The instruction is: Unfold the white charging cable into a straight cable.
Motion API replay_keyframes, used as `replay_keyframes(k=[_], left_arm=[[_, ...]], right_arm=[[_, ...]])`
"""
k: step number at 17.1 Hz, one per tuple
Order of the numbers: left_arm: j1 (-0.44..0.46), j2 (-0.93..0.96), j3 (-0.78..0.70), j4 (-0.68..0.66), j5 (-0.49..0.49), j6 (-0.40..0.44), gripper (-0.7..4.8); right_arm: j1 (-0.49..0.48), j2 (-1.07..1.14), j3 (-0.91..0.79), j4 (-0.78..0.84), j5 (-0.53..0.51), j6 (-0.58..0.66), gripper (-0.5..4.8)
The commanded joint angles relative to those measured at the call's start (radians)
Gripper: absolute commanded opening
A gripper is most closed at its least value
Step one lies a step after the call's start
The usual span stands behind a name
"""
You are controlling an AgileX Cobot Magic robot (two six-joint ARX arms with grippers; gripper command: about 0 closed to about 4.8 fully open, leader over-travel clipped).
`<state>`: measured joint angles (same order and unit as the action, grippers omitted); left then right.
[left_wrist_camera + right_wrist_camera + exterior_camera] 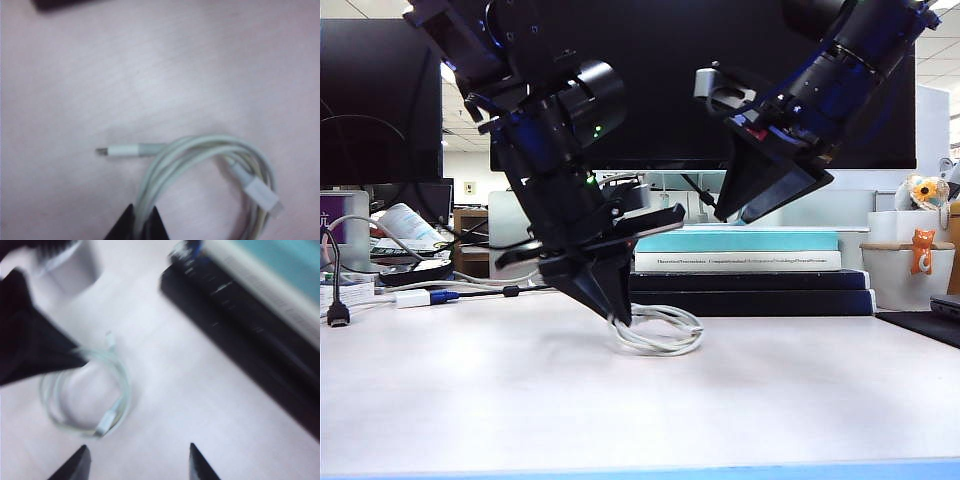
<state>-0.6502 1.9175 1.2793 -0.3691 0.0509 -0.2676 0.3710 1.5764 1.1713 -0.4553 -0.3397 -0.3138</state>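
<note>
The white charging cable (660, 335) lies coiled in a loop on the white table. In the left wrist view the cable (200, 150) shows a slim plug sticking out of the coil and a larger plug on the loop. My left gripper (142, 212) is down at the coil's edge, shut on several strands that run between its black fingertips (126, 220). In the exterior view the left gripper (616, 312) touches the coil's left side. My right gripper (745, 205) hangs in the air above and to the right of the coil; the right wrist view shows this gripper (137, 460) open and empty over the cable (85, 400).
A stack of books (750, 275) lies just behind the coil. A white cup with a cat figure (910, 270) stands at the right. A white adapter with a blue plug (420, 297) and dark cables sit at the left, before a monitor (380, 100).
</note>
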Motion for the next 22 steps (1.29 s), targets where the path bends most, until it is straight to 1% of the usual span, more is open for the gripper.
replay_keyframes(k=[1,2,3,6,7,8,9,12,13,14,16,17,18,19,20,22], left_arm=[[0.000,-0.057,0.010,-0.018,-0.031,0.211,0.15],[0.000,-0.095,0.010,-0.024,-0.076,0.290,0.12],[0.000,-0.146,0.010,-0.026,-0.092,0.352,0.12],[0.000,-0.261,0.010,-0.035,-0.089,0.414,0.12],[-0.001,-0.301,0.010,-0.045,-0.077,0.439,0.12],[-0.001,-0.352,0.010,-0.074,-0.002,0.475,0.12],[-0.001,-0.386,0.010,-0.091,0.043,0.482,0.12],[-0.002,-0.479,0.010,-0.122,0.077,0.489,0.12],[-0.002,-0.502,0.009,-0.125,0.108,0.489,0.12],[-0.002,-0.532,0.010,-0.121,0.159,0.488,0.12],[-0.002,-0.568,0.010,-0.112,0.208,0.473,0.12],[-0.003,-0.575,0.010,-0.112,0.240,0.473,0.12],[-0.003,-0.580,0.010,-0.113,0.333,0.473,0.12],[-0.003,-0.579,0.010,-0.114,0.372,0.473,0.12],[-0.003,-0.579,0.010,-0.125,0.430,0.473,0.12],[-0.016,-0.580,0.010,-0.146,0.492,0.482,0.13]], right_arm=[[-0.058,-0.051,0.005,0.055,-0.046,0.079,2.53],[-0.082,-0.083,0.005,0.051,-0.048,0.079,2.53],[-0.108,-0.134,0.005,0.032,-0.056,0.078,2.53],[-0.126,-0.223,0.004,-0.014,-0.144,0.079,2.53],[-0.126,-0.260,0.004,-0.041,-0.194,0.079,2.53],[-0.126,-0.300,0.004,-0.088,-0.232,0.078,2.53],[-0.126,-0.328,0.004,-0.128,-0.257,0.079,2.53],[-0.126,-0.392,0.004,-0.249,-0.322,0.077,2.52],[-0.126,-0.403,0.003,-0.274,-0.340,0.077,2.52],[-0.125,-0.415,0.003,-0.305,-0.386,0.077,2.52],[-0.125,-0.420,0.003,-0.330,-0.514,0.077,2.52],[-0.125,-0.420,0.003,-0.334,-0.559,0.077,2.51],[-0.125,-0.420,0.003,-0.333,-0.611,0.077,2.39],[-0.125,-0.420,0.003,-0.333,-0.624,0.077,2.30],[-0.122,-0.420,0.003,-0.333,-0.632,0.077,2.04],[-0.123,-0.420,0.003,-0.337,-0.632,0.077,1.94]])
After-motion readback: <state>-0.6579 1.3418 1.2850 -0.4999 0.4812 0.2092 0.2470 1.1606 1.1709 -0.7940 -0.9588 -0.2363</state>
